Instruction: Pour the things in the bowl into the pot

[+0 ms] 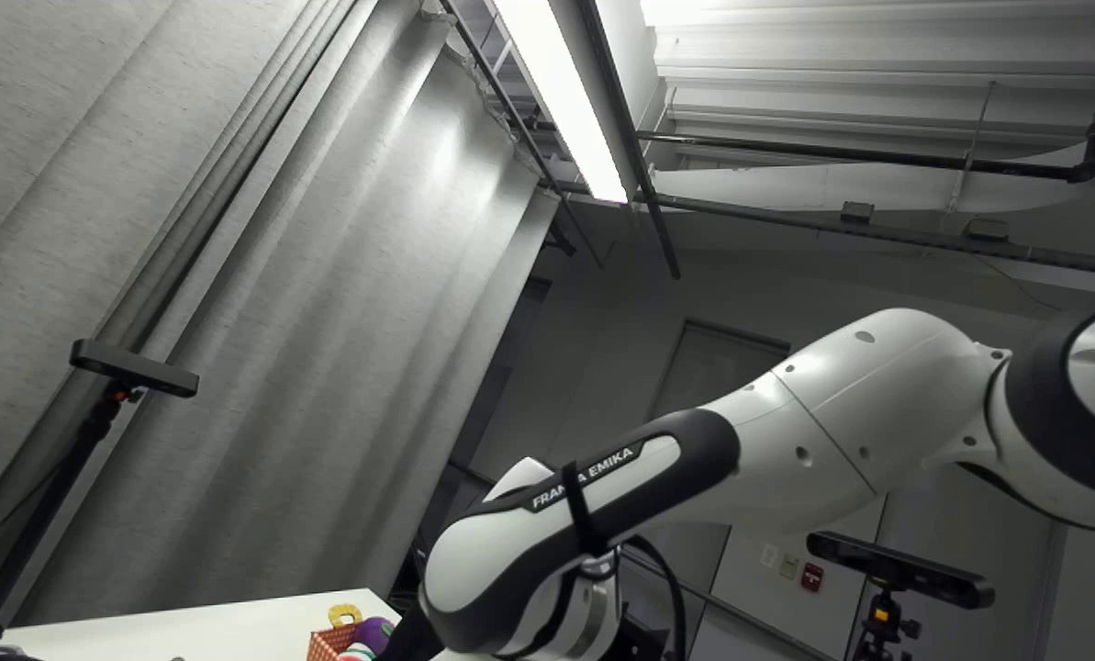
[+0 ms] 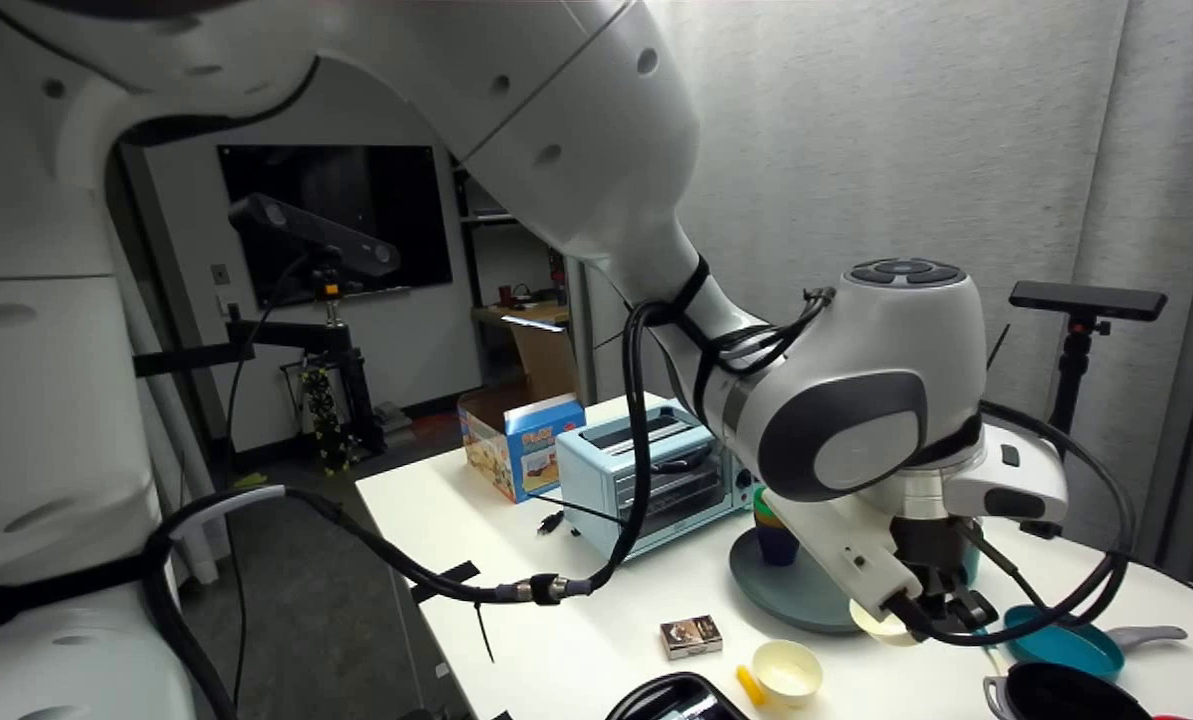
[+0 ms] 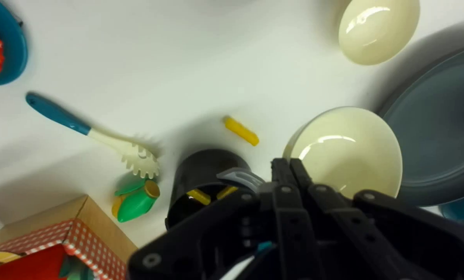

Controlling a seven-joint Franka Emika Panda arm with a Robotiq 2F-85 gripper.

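The gripper (image 3: pixel 290 165) has its fingers together, with the rim of the cream bowl (image 3: pixel 348 147) pinched between them. In an exterior view the cream bowl (image 2: pixel 878 625) is partly covered, so whether its base bears on the table (image 3: pixel 200 70) is hard to tell. What shows of its inside is bare, and yellow pieces (image 3: pixel 198 196) lie in the black pot (image 3: pixel 195 171), whose grey handle (image 3: pixel 237 177) points toward the gripper. I judge the pour mostly done; the step in hand is then likely setting the bowl down. Do it slowly and level, away from that handle and off the grey plate (image 3: pixel 438 120), whose edge the bowl overlaps in the wrist view. Let the base settle before parting the fingers, part them only slightly, then rise straight so the rim does not drag. One loose yellow piece (image 3: pixel 241 131) lies between pot and bowl; avoid landing on it, as it may need its own pick. The second cream bowl (image 3: pixel 379 31) and the pasta server (image 3: pixel 107 140) lie farther out.
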